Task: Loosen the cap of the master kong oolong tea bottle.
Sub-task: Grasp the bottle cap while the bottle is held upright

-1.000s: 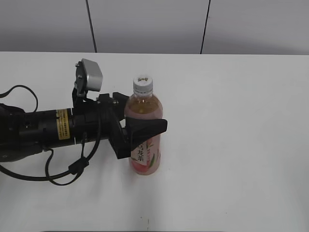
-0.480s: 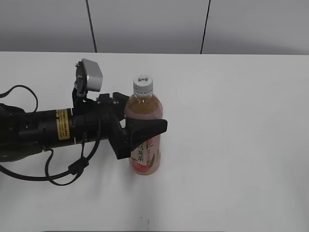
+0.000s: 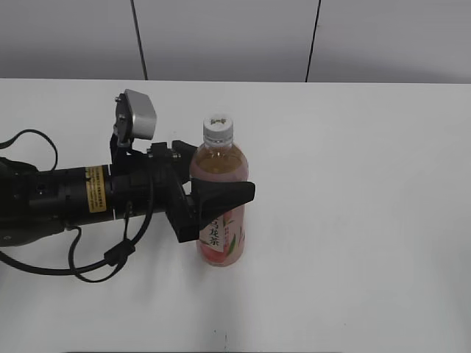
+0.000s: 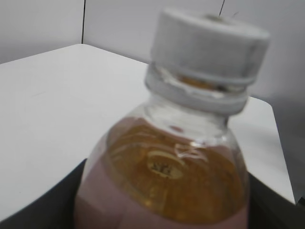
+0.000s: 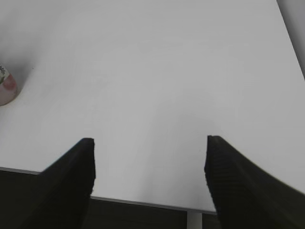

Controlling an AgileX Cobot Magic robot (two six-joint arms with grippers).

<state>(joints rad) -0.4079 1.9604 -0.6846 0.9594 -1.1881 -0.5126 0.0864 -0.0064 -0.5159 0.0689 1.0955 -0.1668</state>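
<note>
Cap (image 3: 218,128) sits on the neck of the master kong oolong tea bottle (image 3: 220,213), white, ribbed, small dark mark on top. Seated square, nothing touching it. In the left wrist view the cap (image 4: 209,40) fills the top of frame, blurred, with a ring band just below it and amber tea under the shoulder.

Bottle stands upright on the white counter (image 3: 368,220), slightly left of centre in the exterior view. Pink label with a white character strip faces the camera.

Left end effector (image 3: 213,193) is clamped on the bottle body at mid height, coming in from 9 o'clock. One black finger wraps across the front of the label, the other is behind the shoulder. Arm lies low along the counter with a loose black cable (image 3: 96,261) looping beneath it at 7 o'clock from the bottle.

Right end effector (image 5: 150,176) is spread wide, both black fingers apart, nothing between them, over bare counter. Bottle base just shows at 9 o'clock of its view (image 5: 5,86), well apart from the fingers.
</note>
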